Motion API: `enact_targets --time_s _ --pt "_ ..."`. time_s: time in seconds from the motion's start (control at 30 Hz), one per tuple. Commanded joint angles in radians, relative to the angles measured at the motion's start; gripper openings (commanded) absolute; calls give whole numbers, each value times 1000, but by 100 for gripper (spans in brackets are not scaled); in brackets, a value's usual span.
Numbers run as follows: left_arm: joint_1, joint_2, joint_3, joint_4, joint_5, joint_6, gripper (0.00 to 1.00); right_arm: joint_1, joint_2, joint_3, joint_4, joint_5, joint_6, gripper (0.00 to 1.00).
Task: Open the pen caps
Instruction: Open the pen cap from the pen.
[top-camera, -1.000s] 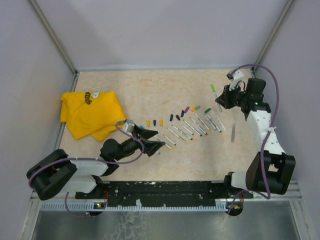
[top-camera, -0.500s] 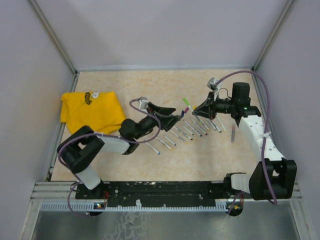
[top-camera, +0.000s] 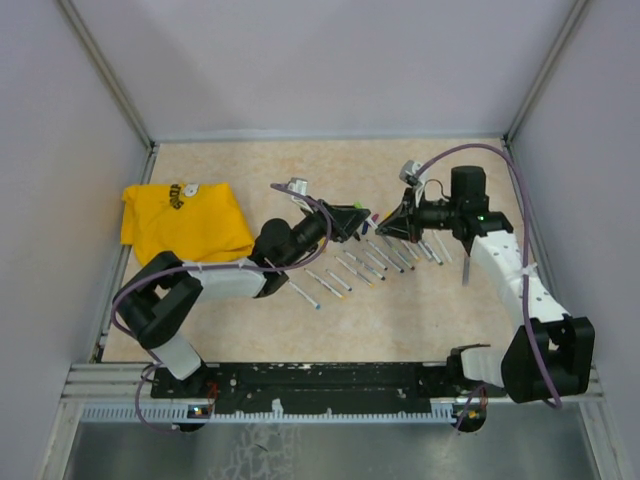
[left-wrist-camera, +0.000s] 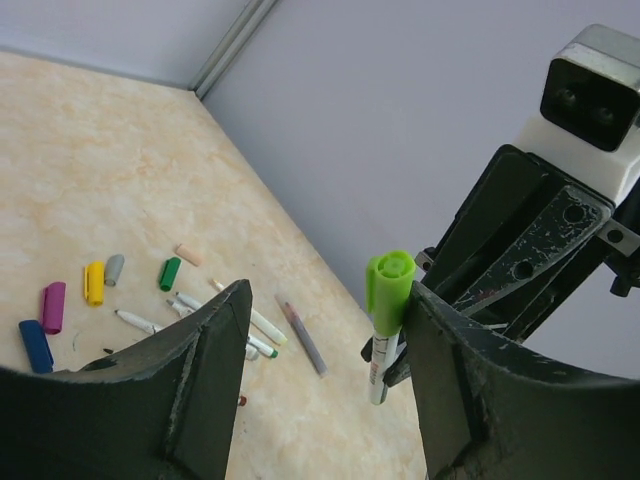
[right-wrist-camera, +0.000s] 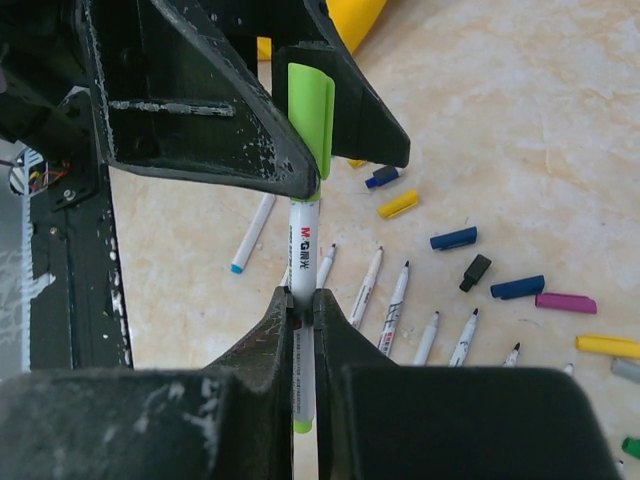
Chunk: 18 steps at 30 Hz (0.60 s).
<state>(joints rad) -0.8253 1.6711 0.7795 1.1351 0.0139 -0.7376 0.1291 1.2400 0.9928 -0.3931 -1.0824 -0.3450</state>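
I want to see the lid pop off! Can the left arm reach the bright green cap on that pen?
Probably yes. The green cap stands between the open jaws of the left arm, with nothing in the way, while the right arm clamps the pen barrel below it.

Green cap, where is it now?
Right wrist view: the green cap sits top middle, between the fingers of the left pincer, on the pen that the right pincer grips.

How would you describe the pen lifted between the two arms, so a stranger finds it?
Above the middle of the beige table, the two arms meet. There the right fingers pinch a white pen, with the left fingers either side of its cap. It alone is off the table, and its cap is lime green.
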Motion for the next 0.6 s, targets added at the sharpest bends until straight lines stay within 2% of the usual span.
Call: enact_targets --time_s 0.0,0.1,0.2,0.3,0.4,0.47,0.5,0.57 --pt "-11 -25 31 -72 -53 -16 64 41 -19 10 10 26 -35 0" --pt "-13 -23 40 -72 -36 -17 57 59 -12 12 2 60 -48 0" --pt "-13 -18 46 -71 -15 -26 43 76 -11 11 -1 96 -59 0" --pt "-13 -17 40 -58 -2 -37 19 82 -11 9 0 122 -67 0" --pt "-14 -21 26 -39 15 -43 1 84 -11 8 -1 130 -71 0" --pt "-13 -23 12 -14 32 -48 0 86 -11 6 5 130 -61 0" --pt "-14 -24 1 5 41 -51 0 86 -12 4 9 130 -53 8" --pt "-13 -25 -23 74 68 -53 0 86 -12 -8 34 123 -27 32"
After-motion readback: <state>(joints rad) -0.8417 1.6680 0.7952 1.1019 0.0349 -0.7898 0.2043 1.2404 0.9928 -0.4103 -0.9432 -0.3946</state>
